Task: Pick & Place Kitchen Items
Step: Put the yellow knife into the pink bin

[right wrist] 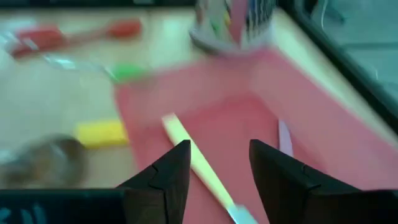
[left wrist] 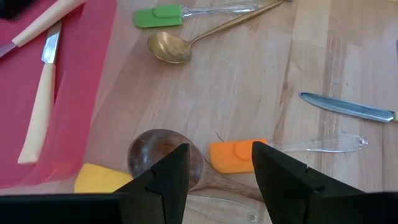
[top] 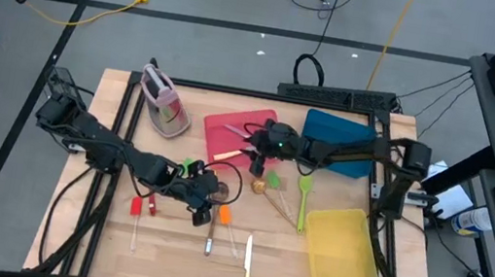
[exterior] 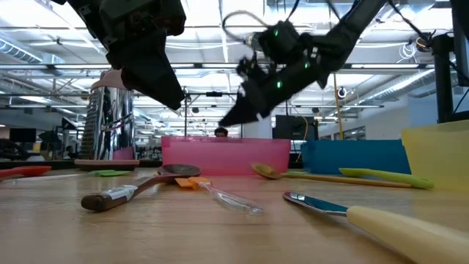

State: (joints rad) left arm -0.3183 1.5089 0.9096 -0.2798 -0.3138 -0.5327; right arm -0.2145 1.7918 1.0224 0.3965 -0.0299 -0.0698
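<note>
Two cream-handled knives (right wrist: 199, 163) lie in the red tray (top: 242, 123), and a third (top: 247, 274) lies on the bench (top: 94, 243) near its front edge. The right gripper (right wrist: 214, 180) hangs over the red tray, jaws open and empty. The left gripper (left wrist: 217, 180) hovers with jaws open over one orange spatula (left wrist: 236, 155) and one brown wooden spoon (left wrist: 163, 152). One blue tray (top: 338, 140) and one yellow tray (top: 343, 253) sit at the right.
</note>
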